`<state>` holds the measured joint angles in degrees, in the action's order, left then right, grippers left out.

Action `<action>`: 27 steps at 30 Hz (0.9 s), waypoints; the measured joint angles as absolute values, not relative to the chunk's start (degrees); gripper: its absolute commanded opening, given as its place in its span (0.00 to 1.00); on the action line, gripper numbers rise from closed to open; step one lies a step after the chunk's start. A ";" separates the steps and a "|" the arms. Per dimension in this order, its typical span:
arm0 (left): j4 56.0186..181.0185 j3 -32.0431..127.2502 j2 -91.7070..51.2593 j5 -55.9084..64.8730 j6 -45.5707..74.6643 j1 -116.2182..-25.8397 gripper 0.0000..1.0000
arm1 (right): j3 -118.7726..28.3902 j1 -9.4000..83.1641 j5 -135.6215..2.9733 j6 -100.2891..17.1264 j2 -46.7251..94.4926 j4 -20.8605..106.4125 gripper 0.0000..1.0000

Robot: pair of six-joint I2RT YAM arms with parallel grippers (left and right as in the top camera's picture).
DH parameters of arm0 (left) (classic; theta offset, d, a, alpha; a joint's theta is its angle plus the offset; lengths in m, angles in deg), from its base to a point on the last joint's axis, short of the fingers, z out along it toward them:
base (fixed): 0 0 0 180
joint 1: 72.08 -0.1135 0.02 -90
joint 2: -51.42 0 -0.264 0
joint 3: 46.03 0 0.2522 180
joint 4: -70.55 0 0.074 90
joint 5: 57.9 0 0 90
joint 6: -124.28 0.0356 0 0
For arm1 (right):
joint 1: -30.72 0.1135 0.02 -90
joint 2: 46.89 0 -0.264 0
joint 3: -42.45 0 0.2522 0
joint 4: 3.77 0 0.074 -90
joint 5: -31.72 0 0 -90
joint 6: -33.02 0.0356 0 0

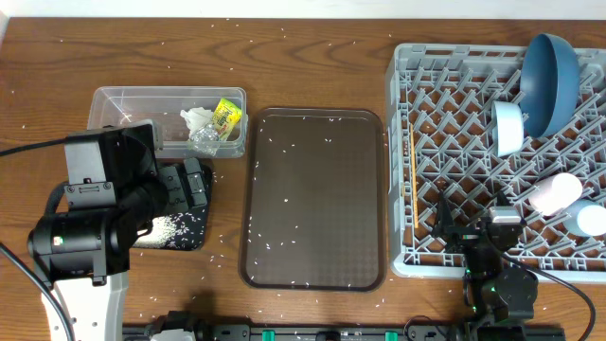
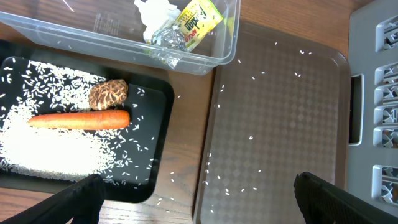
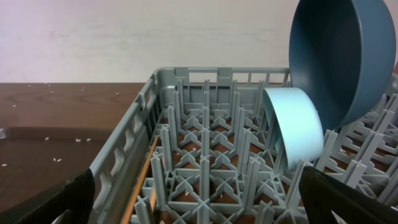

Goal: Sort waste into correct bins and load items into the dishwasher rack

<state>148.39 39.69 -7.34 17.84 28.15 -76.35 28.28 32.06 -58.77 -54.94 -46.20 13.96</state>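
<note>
The grey dishwasher rack (image 1: 445,95) is the biggest thing here, sitting against the right edge of the tabletop and reaching toward the far-right corner. The brown serving tray (image 1: 315,199) lies at the middle of the table, sprinkled with loose white rice (image 2: 251,138).

In the rack's far-right part the large blue plate (image 3: 345,56) stands on edge. The pale-blue bowl (image 3: 295,130) is tipped on its side just in front of it. The pair of wooden chopsticks (image 1: 414,180) lies flat along the rack's left wall. Toward the right edge lie the small pink cup (image 1: 556,194) and, just beside it, the small light-blue cup (image 1: 589,220).

The clear plastic tub (image 1: 123,104) sits toward the far-left corner and holds the crumpled white-silver wrapper (image 2: 158,28) and the small yellow-green packet (image 2: 199,17). Just nearside of it is the black tray (image 2: 158,134). It carries a heap of rice, the orange carrot (image 2: 81,119) and, touching the carrot's far side, a brown mushroom cap (image 2: 107,93).

The left gripper (image 2: 199,180) is spread wide and empty. It hangs over the seam between the black tray and the serving tray, with the carrot and mushroom ahead and to its left.

The right gripper (image 3: 198,171) is also spread and empty, at the rack's near wall close to the table's near edge. The chopsticks run away from its left finger, and bowl and plate stand ahead on its right.
</note>
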 measured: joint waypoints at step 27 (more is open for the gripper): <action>112.96 18.64 24.81 22.40 29.68 -76.02 0.98 | 28.28 32.06 -58.77 -54.91 -46.20 13.96 0.99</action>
